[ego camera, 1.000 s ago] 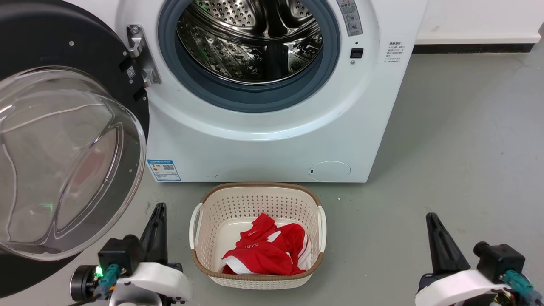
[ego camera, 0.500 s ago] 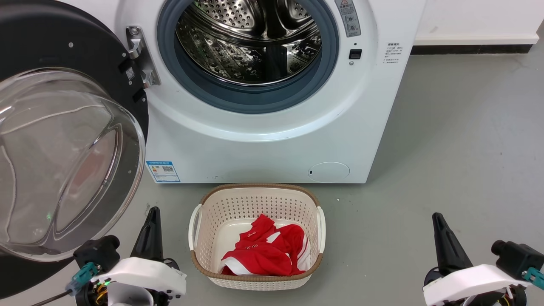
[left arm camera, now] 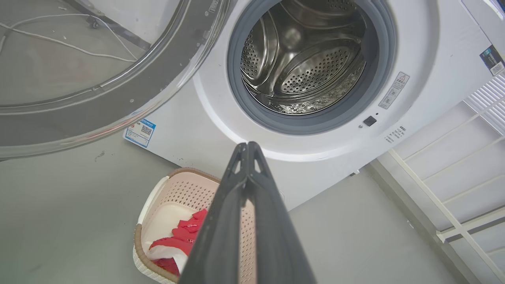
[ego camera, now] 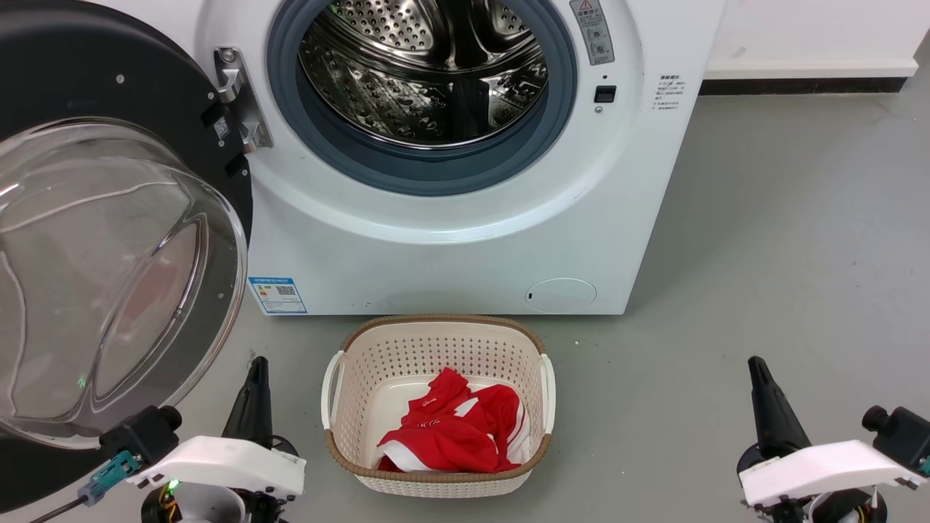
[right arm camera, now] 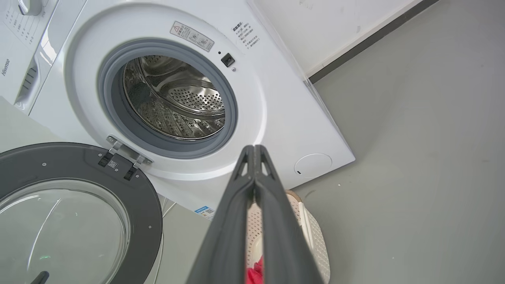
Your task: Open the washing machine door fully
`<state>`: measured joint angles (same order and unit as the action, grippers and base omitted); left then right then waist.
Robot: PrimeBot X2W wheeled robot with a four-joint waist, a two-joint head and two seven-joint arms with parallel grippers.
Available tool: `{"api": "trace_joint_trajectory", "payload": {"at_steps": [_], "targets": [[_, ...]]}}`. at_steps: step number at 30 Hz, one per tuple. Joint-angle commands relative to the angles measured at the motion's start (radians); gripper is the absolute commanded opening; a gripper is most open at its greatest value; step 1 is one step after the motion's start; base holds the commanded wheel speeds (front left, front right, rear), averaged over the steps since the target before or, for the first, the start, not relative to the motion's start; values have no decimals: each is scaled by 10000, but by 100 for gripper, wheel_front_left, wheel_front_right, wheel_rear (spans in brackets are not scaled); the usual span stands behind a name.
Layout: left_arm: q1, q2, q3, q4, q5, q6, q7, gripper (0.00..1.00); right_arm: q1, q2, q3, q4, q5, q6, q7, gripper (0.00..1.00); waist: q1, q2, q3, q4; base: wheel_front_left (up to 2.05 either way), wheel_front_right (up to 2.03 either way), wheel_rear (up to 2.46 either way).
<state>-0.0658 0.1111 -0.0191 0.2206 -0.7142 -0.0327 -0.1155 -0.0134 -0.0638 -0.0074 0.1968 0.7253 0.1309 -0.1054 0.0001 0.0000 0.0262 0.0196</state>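
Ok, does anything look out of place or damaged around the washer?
Nothing stands out. The washing machine door hangs wide open on its hinge, the drum looks intact, and the red garment lies inside the basket.

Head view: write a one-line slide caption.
Black-rimmed glass door stands wide open on white front-loading washer; cream basket of red cloth before it.

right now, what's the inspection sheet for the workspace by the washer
surface: grey floor, a few small specks.
job's things: washing machine door swung wide to the left on its hinge; washing machine drum mouth exposed.
clutter: basket before the machine, red and white garment inside.
grippers: left gripper shut, empty, low beside the door; right gripper shut, empty, touching nothing.
cables: white cable on the floor past the door.
surroundings: white wall, dark skirting.
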Motion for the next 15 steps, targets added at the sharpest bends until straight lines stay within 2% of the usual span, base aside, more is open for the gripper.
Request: {"api": "trace_joint_trajectory", "payload": {"at_steps": [1, 15], "targets": [[-268, -19, 102, -100, -331, -60, 69, 0, -274, -85, -35, -86, 362, 1, 47, 0, -1, 0, -3, -2, 0, 0, 0], [-328, -139, 370, -30, -2176, -264, 546, 0, -434, -114, -164, 26, 2257, 0, 430, 0, -1, 0, -38, -32, 0, 0, 0]]}}
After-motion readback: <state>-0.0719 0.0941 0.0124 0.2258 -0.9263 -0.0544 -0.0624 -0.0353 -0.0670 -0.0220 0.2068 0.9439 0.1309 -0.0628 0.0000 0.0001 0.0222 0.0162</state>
